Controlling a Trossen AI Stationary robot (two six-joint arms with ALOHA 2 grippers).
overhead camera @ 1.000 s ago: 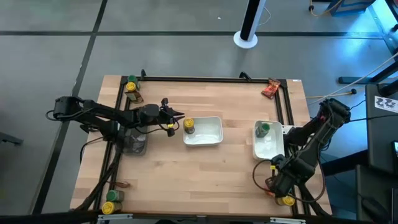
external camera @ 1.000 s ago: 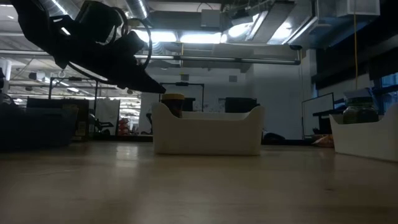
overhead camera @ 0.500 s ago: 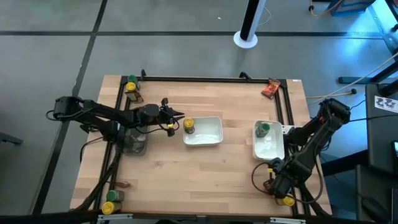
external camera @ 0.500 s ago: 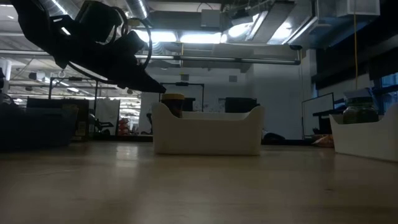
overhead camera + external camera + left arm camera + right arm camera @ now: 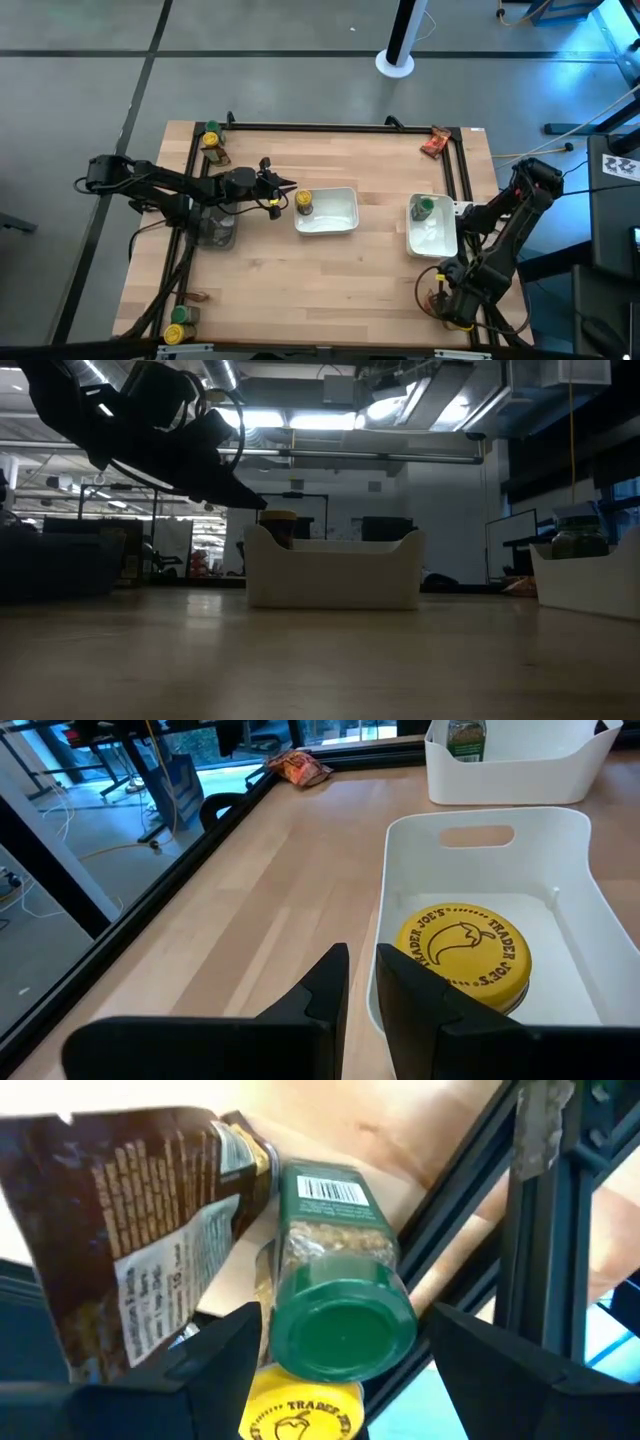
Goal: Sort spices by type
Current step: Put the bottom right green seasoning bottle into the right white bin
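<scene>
Right wrist view: my right gripper (image 5: pixel 335 1335) stands wide apart, one finger either side of a green-lid jar (image 5: pixel 340 1285) standing upright with its lid toward me. I cannot tell whether the fingers press it or only flank it. Beside that jar sits a yellow lid (image 5: pixel 300 1410), and a dark packet (image 5: pixel 140 1230) lies just beside it, touching its shoulder. A black frame rail (image 5: pixel 470 1220) runs close along the jar's other side.

From above, this gripper (image 5: pixel 458 308) is at the table's near right corner, just beside the frame. My left gripper (image 5: pixel 283 185) hangs near the middle tray (image 5: pixel 340 215), fingers (image 5: pixel 325 990) almost together with only a thin slit between them, holding nothing, tips over the tray's rim. A yellow-lid jar (image 5: pixel 462 952) stands in that tray. The right tray (image 5: pixel 432 235) holds another green-lid jar (image 5: pixel 424 208). A red packet (image 5: pixel 433 143) lies at the far right corner. More jars sit at the far left (image 5: pixel 211 139) and near left (image 5: pixel 177 333) corners.
</scene>
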